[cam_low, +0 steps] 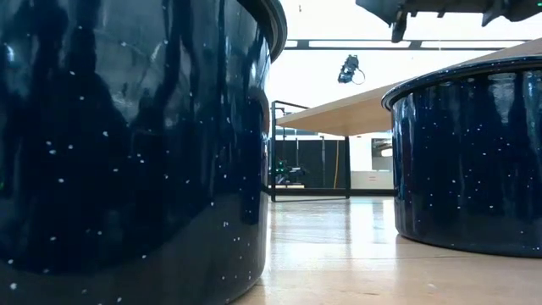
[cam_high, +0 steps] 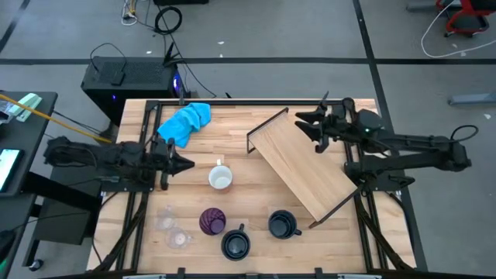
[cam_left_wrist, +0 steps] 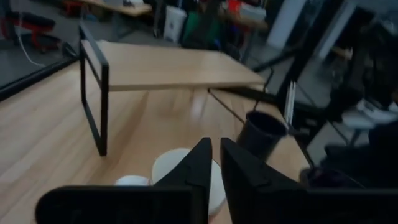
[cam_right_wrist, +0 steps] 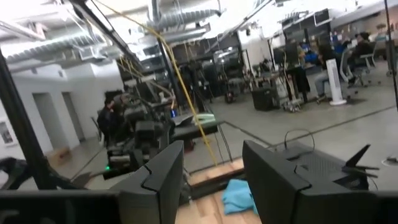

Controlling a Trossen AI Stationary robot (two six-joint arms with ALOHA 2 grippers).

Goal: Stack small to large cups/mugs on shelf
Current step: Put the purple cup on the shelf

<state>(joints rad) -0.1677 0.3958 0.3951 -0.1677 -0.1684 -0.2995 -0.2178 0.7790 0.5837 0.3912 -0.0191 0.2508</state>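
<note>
The shelf (cam_high: 306, 167) stands slantwise at the table's right on its black wire legs. A white mug (cam_high: 220, 177) sits upright mid-table. Along the near edge stand a purple tumbler (cam_high: 212, 221), two dark mugs (cam_high: 235, 244) (cam_high: 284, 225) and two clear glasses (cam_high: 165, 222) (cam_high: 180, 239). My left gripper (cam_high: 191, 163) hovers left of the white mug (cam_left_wrist: 166, 167), its fingers a narrow gap apart, nothing between them. My right gripper (cam_high: 304, 125) is open and raised over the shelf's far end, empty in its wrist view (cam_right_wrist: 211, 168).
A bright blue cloth (cam_high: 186, 120) lies bunched at the table's far left. The table's black rails run along both sides. Bare wood lies between the white mug and the shelf (cam_left_wrist: 174, 65). The two dark mugs (cam_low: 127, 144) (cam_low: 470, 161) fill the low view.
</note>
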